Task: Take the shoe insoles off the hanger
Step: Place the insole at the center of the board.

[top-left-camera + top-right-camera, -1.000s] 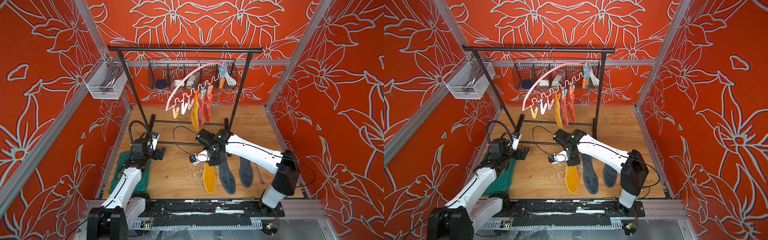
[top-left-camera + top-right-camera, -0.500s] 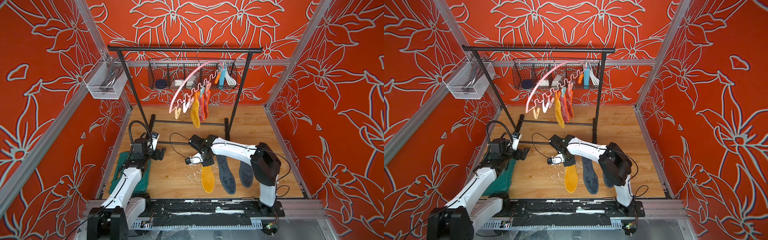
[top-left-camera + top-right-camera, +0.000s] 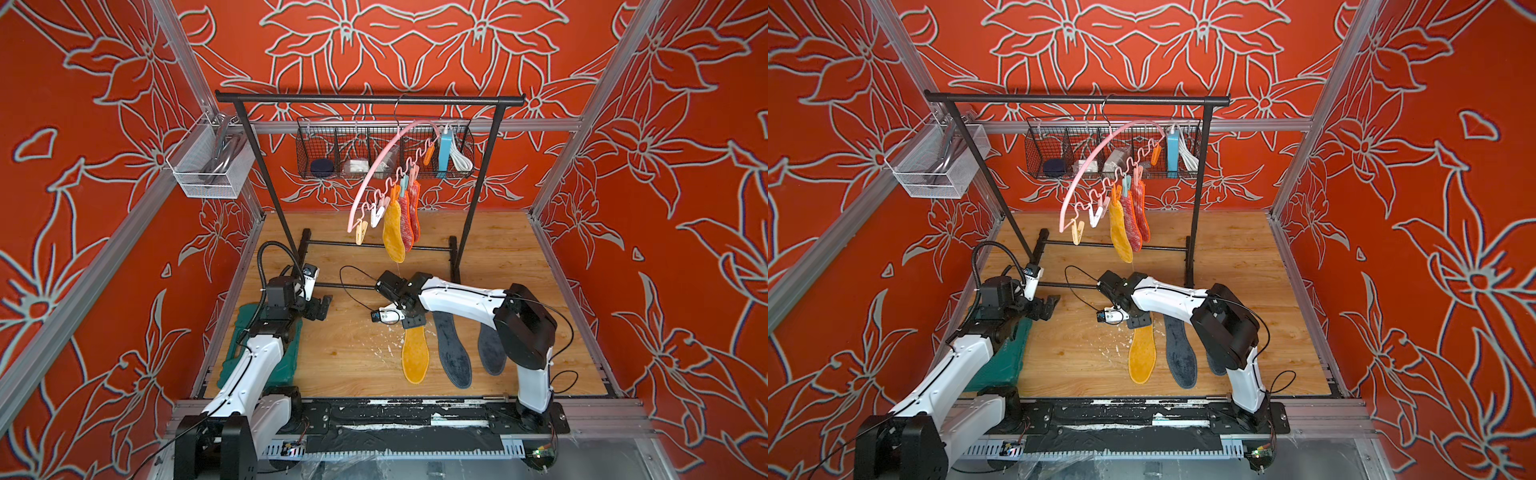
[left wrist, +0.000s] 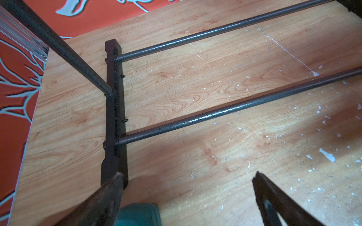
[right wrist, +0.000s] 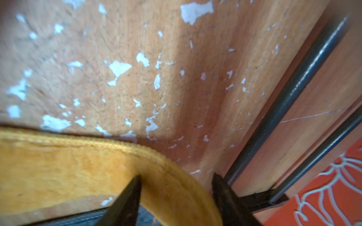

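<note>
The pink hanger (image 3: 376, 174) hangs from the black rack's top bar, with one mustard yellow insole (image 3: 393, 232) and two red-pink insoles (image 3: 409, 216) clipped to it. A second yellow insole (image 3: 414, 353) and two dark grey insoles (image 3: 451, 349) lie flat on the wooden floor. My right gripper (image 3: 409, 322) is low over the far end of the floor's yellow insole (image 5: 68, 172). It is open (image 5: 176, 180), and that end lies loose between its fingers. My left gripper (image 4: 188, 176) stands open over bare floor by the rack's foot.
The black rack (image 3: 370, 99) stands across the back, its floor rails (image 4: 215, 113) running just beyond both grippers. A dark wire basket (image 3: 384, 149) hangs behind the hanger, and a white mesh basket (image 3: 208, 166) hangs on the left wall. A teal pad (image 3: 286, 361) lies under the left arm.
My right gripper's jaws have parted around the yellow insole's end, which now lies on the floor. The right arm's elbow has shifted, the hanger has swung, and the left arm has stayed still.
</note>
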`<state>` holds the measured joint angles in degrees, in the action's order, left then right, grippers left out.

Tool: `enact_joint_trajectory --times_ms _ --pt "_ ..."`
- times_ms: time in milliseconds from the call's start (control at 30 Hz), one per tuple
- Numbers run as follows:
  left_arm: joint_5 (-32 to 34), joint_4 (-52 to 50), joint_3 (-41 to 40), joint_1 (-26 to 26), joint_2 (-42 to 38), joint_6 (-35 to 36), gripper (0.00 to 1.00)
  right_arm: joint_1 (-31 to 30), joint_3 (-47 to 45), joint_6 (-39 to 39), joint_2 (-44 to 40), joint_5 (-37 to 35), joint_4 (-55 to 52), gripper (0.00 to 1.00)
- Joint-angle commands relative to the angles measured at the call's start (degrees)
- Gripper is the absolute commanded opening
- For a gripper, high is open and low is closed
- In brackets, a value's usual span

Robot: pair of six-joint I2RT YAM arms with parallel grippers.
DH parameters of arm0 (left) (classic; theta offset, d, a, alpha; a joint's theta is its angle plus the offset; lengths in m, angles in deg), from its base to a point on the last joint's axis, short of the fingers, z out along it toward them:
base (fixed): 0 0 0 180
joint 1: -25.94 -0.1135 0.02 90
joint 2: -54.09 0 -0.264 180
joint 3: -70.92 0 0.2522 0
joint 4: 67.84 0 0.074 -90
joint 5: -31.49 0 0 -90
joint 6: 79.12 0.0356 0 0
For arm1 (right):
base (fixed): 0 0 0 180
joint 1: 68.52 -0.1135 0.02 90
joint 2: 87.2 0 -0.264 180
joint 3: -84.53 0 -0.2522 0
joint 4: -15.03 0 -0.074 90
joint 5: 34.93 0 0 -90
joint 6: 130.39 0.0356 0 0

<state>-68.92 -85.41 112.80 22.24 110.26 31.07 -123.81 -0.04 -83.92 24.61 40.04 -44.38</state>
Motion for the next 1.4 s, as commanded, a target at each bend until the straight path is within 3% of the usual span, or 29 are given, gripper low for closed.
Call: enact_joint_trajectory --times_ms 0,133,333,533,733,867,1033,1167,1367 --pt "-1.36 -0.27 0.31 -0.34 -0.25 0.27 0.98 0.00 -1.07 1.51 -1.00 -2.74 0.93 0.99" --pt "-1.38 -0.43 0.51 -0.41 -0.12 0.29 0.98 0.00 -3.64 2.04 -3.63 -3.88 4.33 0.99" --pt "-1.89 -0.74 0.36 -0.43 -0.38 0.81 0.98 0.44 -9.57 3.54 -9.60 -11.58 14.77 0.99" --pt "-2.60 -0.91 0.35 -0.49 -0.54 1.09 0.98 1.38 -22.47 6.06 -24.38 -3.59 30.88 0.99" --pt "-2.96 -1.38 -0.46 -0.82 -1.01 2.74 0.98 2.15 -39.92 10.43 -42.13 -0.57 56.40 0.99" --pt "-4.43 -1.46 -1.11 -1.24 -2.32 3.16 0.98 5.94 -46.52 19.47 -48.83 4.11 67.25 0.99" --pt "-4.30 -1.28 -0.55 -1.53 -1.24 2.89 0.98 12.39 -45.31 27.50 -48.83 18.63 69.58 0.99" --pt "-1.49 -0.25 -0.30 -1.86 -0.59 1.09 0.98 14.91 -43.59 29.61 -43.32 23.28 78.06 0.99" --pt "-5.68 -0.60 -0.61 -4.82 -2.04 0.55 0.98 17.93 -36.99 31.06 -33.43 32.49 82.71 0.96"
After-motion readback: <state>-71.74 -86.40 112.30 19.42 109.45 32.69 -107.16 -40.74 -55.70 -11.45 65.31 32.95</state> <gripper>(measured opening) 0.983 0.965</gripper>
